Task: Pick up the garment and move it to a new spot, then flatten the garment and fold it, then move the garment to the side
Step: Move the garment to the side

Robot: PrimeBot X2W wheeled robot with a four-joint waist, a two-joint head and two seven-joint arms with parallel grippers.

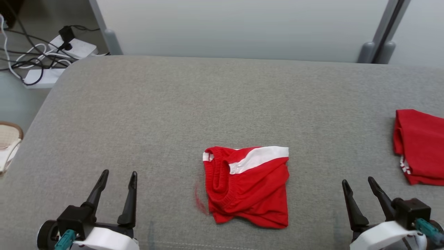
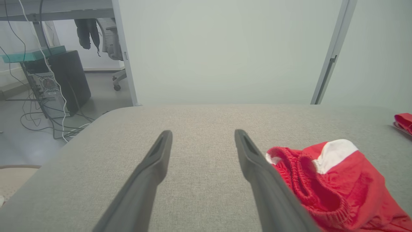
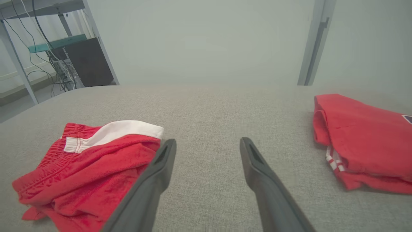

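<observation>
The left fingers (image 1: pixel 129 199) and the right fingers (image 1: pixel 352 205) stand spread wide and empty above the near edge of a grey fabric-covered desk (image 1: pixel 222 104), tips pointing away from the robot. Between the two pairs, about midway, lies the garment (image 1: pixel 249 194), red shorts with a white band, bunched in a rough square flat on the desk and touching neither pair. Beyond the right fingers, at the desk's outer edge, sits a second red garment (image 1: pixel 419 146), folded. Past the far left corner, power strips and cables (image 1: pixel 52 52) lie on the floor.
</observation>
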